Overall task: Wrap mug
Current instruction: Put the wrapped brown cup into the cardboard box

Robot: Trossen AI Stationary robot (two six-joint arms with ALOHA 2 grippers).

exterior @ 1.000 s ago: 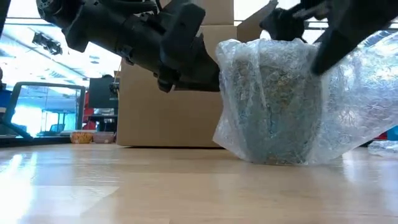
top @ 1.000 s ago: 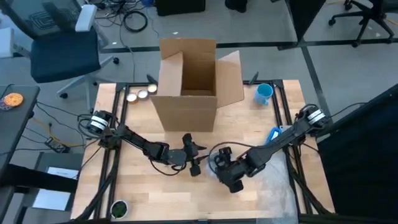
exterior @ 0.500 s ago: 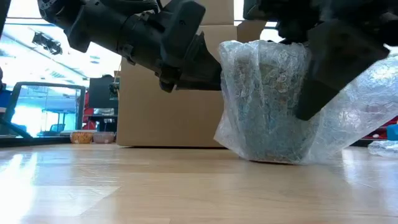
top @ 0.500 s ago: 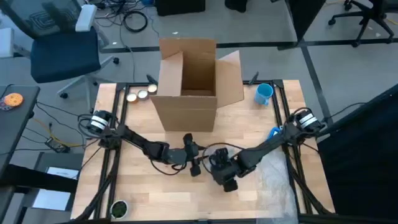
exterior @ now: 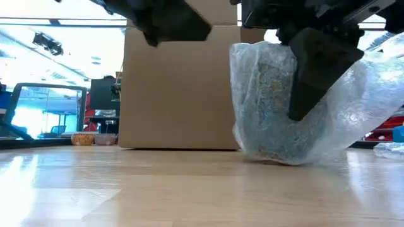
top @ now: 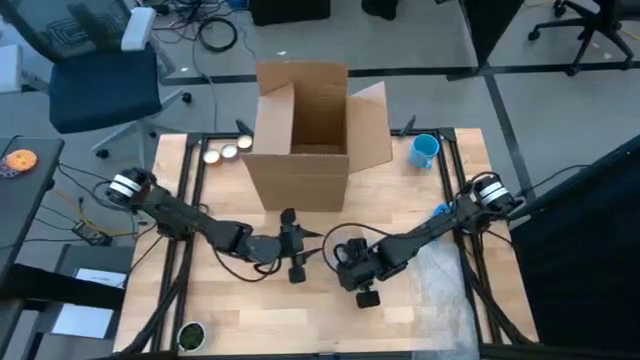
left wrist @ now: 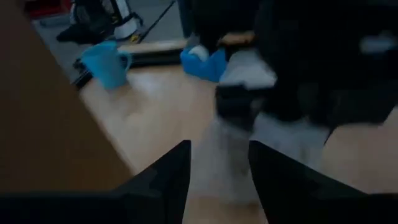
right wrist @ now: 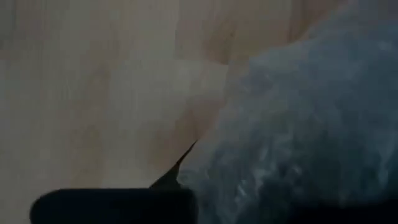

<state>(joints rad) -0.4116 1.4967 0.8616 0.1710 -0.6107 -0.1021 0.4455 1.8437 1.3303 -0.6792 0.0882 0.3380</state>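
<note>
Here the mug [exterior: 274, 107], swathed in bubble wrap [exterior: 360, 107], stands on the table [top: 240, 320] just at six o'clock from the cardboard box [top: 300, 135], near the table's middle. The right gripper [top: 352, 262] presses down on the wrapped bundle, though whether its fingers are clamped or apart I cannot tell. The left gripper [top: 291, 238] hovers at nine o'clock from the mug, clear of it, fingers apart. A blue cup [top: 424, 150] sits at the box's three o'clock.
</note>
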